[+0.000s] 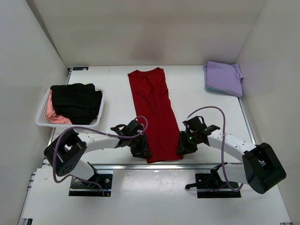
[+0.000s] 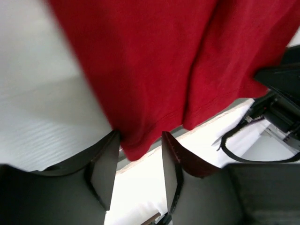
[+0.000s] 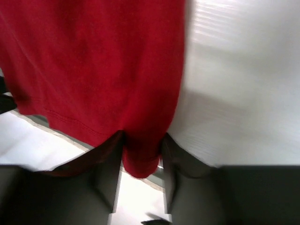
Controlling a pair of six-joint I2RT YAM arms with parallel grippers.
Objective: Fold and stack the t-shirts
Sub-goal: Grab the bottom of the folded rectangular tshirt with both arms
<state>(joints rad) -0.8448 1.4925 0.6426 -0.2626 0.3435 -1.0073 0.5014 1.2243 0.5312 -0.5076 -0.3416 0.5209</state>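
Observation:
A deep red t-shirt (image 1: 154, 108) lies folded into a long strip down the middle of the table, its hem at the near edge. My left gripper (image 1: 140, 149) is at its near left corner and my right gripper (image 1: 183, 146) at its near right corner. In the left wrist view the red shirt (image 2: 154, 61) has its corner loose between the part-open fingers of the left gripper (image 2: 139, 138). In the right wrist view the red shirt (image 3: 93, 61) is bunched and fills the gap of the right gripper (image 3: 142, 140). A folded lavender t-shirt (image 1: 224, 78) lies at the far right.
A white lattice basket (image 1: 40, 123) at the left holds a black t-shirt (image 1: 77, 102) over a pink one (image 1: 55, 117). White walls close in the table on three sides. A metal rail (image 1: 154, 166) runs along the near table edge, under the hem.

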